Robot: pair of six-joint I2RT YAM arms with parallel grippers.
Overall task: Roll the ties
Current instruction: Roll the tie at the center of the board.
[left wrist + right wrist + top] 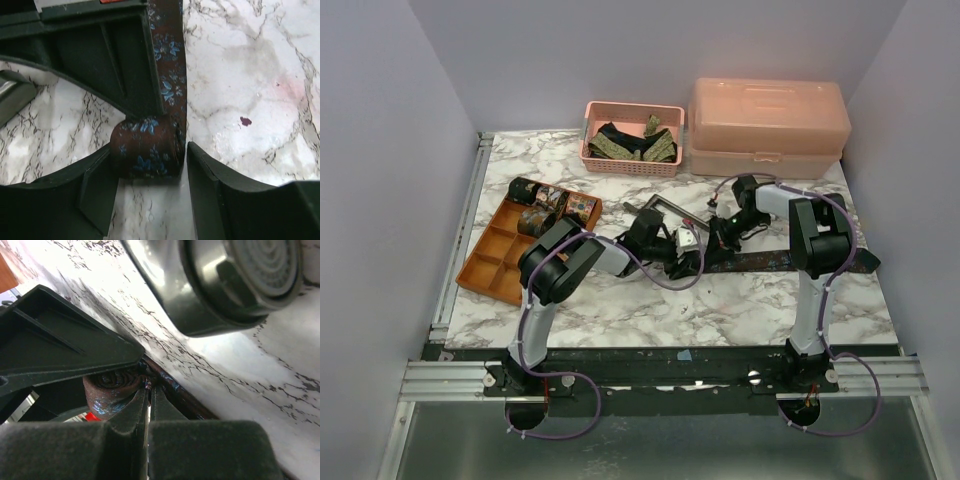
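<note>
Brown floral tie lies across marble counter, one end rolled into coil; arms hide the coil from above. Left end effector part-open, straddling coil; cannot tell if it pinches. Right end effector closed tight beside coil; fabric nipped or not, unclear. Pink basket: loose ties. Orange tray: rolled ties in far compartments. Pink box lidded, contents hidden.
</note>
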